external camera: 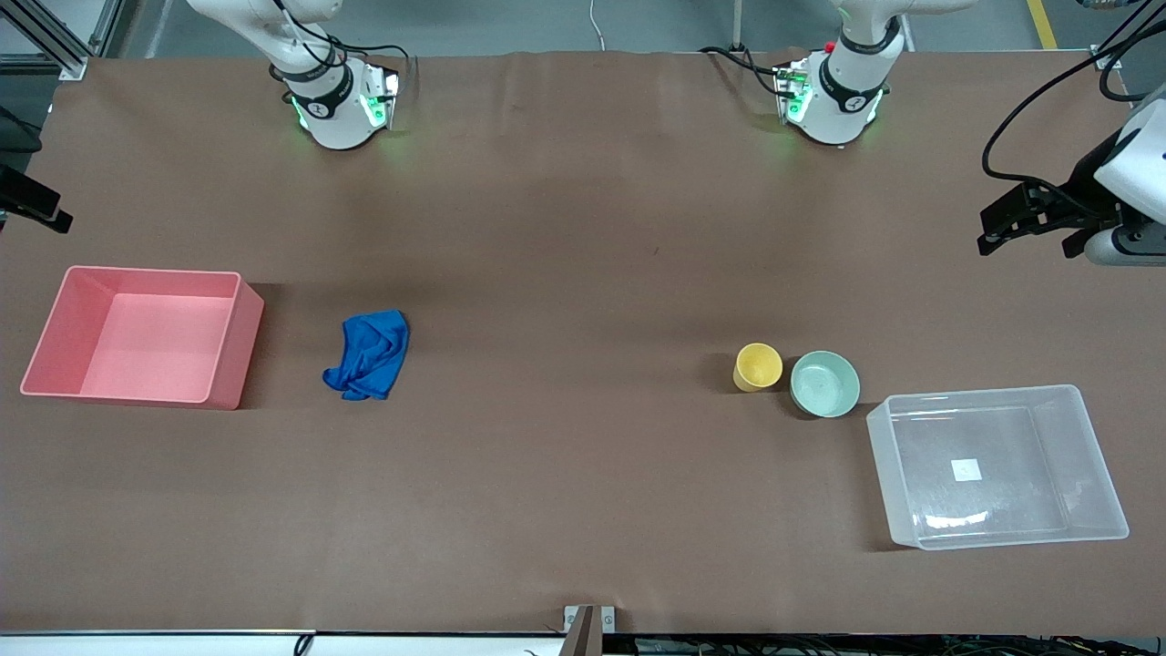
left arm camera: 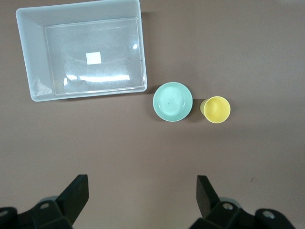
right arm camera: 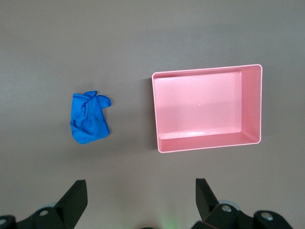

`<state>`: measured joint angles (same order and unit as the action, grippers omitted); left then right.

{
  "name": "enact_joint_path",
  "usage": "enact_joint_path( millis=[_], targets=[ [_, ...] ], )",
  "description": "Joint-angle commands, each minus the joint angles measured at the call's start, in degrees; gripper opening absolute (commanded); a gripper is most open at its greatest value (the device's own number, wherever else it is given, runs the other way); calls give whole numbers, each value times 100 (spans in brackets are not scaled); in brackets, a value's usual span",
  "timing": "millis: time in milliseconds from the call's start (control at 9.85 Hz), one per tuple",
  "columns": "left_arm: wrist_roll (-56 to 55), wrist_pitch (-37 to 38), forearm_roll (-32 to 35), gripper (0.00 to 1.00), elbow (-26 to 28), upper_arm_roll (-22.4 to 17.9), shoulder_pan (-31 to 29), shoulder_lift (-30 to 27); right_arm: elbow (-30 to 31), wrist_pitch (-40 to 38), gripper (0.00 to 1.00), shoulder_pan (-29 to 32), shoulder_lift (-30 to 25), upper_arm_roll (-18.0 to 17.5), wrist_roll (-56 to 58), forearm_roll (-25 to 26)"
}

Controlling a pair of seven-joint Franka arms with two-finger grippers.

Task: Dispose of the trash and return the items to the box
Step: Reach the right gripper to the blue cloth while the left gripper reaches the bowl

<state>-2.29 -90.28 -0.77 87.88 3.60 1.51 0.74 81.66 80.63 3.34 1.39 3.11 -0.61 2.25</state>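
Note:
The crumpled blue cloth, the trash (external camera: 369, 353) (right arm camera: 89, 118), lies on the brown table beside the pink bin. The items are a yellow cup (external camera: 758, 366) (left arm camera: 217, 109) and a mint-green bowl (external camera: 824, 384) (left arm camera: 172, 101). They stand side by side next to the clear box (external camera: 993, 465) (left arm camera: 33, 71), which holds only a white sticker. My left gripper (left arm camera: 143, 183) (external camera: 1034, 239) hangs open high over bare table at the left arm's end. My right gripper (right arm camera: 141, 186) hangs open high over bare table near the cloth and bin. Neither holds anything.
A pink opaque bin (external camera: 232, 342) (right arm camera: 159, 114) stands empty at the right arm's end of the table. The two arm bases (external camera: 337, 105) (external camera: 833, 96) stand along the table edge farthest from the front camera. Brown cover spreads between cloth and cup.

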Motion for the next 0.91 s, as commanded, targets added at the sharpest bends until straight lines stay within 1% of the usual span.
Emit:
enact_joint_path(
  millis=[0,203,305,406,508,711,812],
  targets=[
    [-35,-60,-29,100,177,-17,25,-30,52,23,100,79,-51,5,-96,-102],
    [-26,-43,-20,100,142,-17,16,14,52,49,100,88,-51,-4,-97,-111],
    [18,-60,-37,100,142,-17,-2,67,61,58,100,97,-51,5,-105,-302],
    [35,-112,-46,100,194,-17,-2,102,61,58,100,123,-60,14,-166,-339],
    [-25,-383,-46,100,447,-17,7,120,61,41,100,115,-60,5,-176,-331],
    [-17,-1155,-55,100,1210,-8,-2,102,165,40,100,88,-42,-39,-167,-278],
    [-17,-1742,-64,99,1780,-8,7,102,393,232,100,71,36,-82,-202,-295]
  ],
)
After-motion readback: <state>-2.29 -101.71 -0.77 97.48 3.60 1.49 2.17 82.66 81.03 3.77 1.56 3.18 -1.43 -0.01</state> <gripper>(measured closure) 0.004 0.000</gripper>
